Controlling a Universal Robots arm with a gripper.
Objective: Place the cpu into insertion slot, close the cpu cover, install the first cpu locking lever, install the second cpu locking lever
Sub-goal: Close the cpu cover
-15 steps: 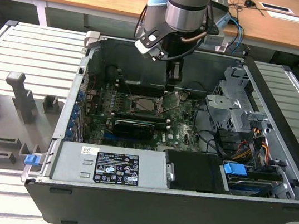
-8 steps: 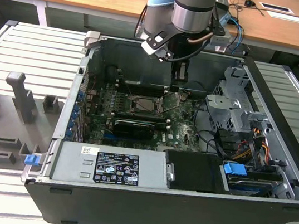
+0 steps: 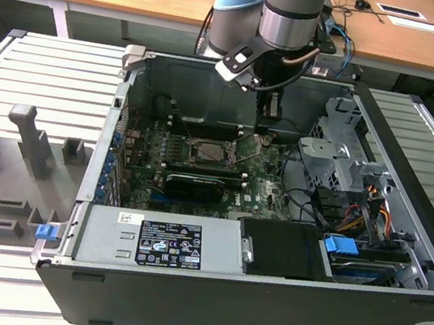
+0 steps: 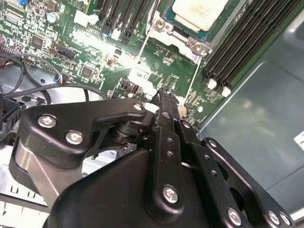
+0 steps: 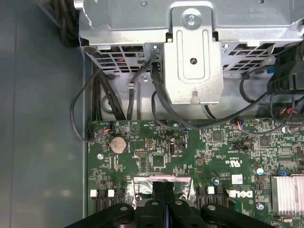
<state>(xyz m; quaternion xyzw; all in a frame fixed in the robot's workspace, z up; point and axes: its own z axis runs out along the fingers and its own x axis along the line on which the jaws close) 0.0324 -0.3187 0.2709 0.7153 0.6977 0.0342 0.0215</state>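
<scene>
1. The black two-finger gripper (image 5: 164, 194) hangs at the edge of the square black, silver-framed insertion slot (image 3: 214, 151), fingers pressed together, nothing seen between them.
2. The flat square cpu (image 4: 199, 10) with its pale metal top sits in that slot; the thin silvery cpu cover (image 4: 178, 34) seems raised off it, though I cannot be sure.
3. I judge a thin wire locking lever (image 4: 144, 47) beside the slot is not yet in hand: it calls for a narrow, steady push.
4. Around the slot, the grey-walled computer case (image 3: 196, 86) holds the green motherboard (image 3: 261, 181), long black memory slots (image 4: 237, 42), a silvery drive cage (image 3: 338, 148) and, farthest from the slot, a grey labelled power supply box (image 3: 160, 240).
</scene>
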